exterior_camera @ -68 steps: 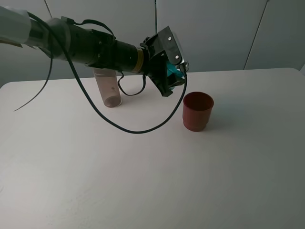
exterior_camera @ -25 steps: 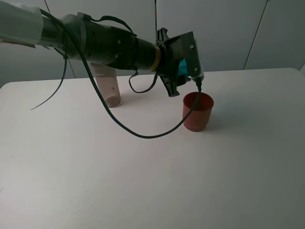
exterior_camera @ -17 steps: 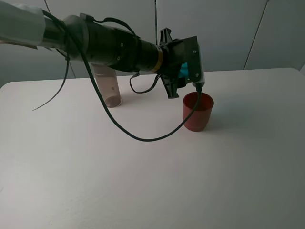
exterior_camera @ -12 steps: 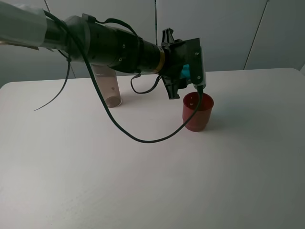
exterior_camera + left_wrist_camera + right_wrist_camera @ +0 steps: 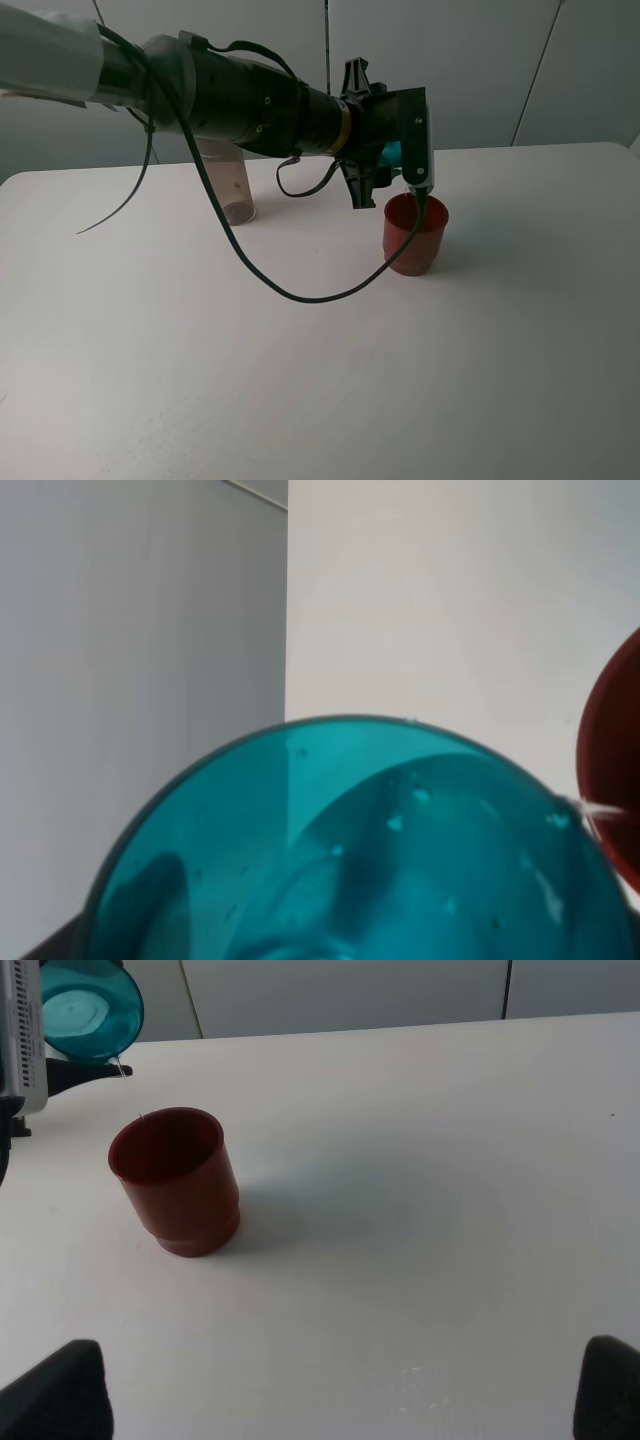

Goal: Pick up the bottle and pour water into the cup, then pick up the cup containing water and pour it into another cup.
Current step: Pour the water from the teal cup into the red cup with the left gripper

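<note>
My left gripper (image 5: pixel 388 160) is shut on the teal cup (image 5: pixel 392 152), holding it tipped on its side just above the near-left rim of the red-brown cup (image 5: pixel 414 234). In the left wrist view the teal cup (image 5: pixel 350 850) fills the lower frame, with droplets inside and a thin trickle at its lip toward the red-brown cup (image 5: pixel 615 750). The right wrist view shows the teal cup (image 5: pixel 88 1010) over the red-brown cup (image 5: pixel 178 1180). The bottle (image 5: pixel 230 185) stands upright at the back left, partly behind the arm. My right gripper (image 5: pixel 340 1355) is open, well short of the cups.
The white table (image 5: pixel 300 380) carries only the bottle and the red-brown cup. A black cable (image 5: pixel 300 290) loops down from the left arm to just above the tabletop. Grey wall panels (image 5: pixel 480 70) rise behind the table's back edge.
The left arm has carried the teal cup to the right, over the red-brown cup's rim, and the wrist has rolled so the cup tips further. The bottle and red-brown cup stay put.
</note>
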Robot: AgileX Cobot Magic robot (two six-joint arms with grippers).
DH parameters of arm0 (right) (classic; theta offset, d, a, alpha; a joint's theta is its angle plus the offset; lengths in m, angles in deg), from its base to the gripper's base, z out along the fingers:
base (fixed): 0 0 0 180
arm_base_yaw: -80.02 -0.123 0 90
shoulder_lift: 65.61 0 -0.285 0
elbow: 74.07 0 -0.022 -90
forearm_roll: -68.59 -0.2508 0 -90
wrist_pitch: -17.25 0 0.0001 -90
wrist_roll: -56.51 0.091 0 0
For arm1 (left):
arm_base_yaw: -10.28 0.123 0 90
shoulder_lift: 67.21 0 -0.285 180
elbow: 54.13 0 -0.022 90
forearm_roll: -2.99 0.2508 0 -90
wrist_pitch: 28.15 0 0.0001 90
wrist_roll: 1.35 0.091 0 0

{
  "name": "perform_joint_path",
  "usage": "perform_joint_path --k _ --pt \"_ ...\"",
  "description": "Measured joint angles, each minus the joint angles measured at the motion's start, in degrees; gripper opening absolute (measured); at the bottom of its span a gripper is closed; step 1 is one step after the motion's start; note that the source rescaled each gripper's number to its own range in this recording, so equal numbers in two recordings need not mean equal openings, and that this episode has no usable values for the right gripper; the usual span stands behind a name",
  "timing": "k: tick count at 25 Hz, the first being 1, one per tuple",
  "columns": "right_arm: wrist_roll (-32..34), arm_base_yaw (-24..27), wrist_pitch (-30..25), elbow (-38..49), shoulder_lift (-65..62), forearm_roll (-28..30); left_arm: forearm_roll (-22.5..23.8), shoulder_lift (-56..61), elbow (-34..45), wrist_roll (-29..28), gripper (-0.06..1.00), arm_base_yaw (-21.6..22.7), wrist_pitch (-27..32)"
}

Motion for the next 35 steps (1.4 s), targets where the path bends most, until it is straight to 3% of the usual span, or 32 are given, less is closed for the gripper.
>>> perform_joint_path --k 16,35 --pt "0.00 0.00 0.00 0.00 0.00 0.00 0.98 0.00 0.00 7.05 0.07 -1.18 2.24" --pt "0.00 0.00 0.00 0.00 0.00 0.00 3.92 0.00 0.00 10.37 0.07 -2.60 5.05"
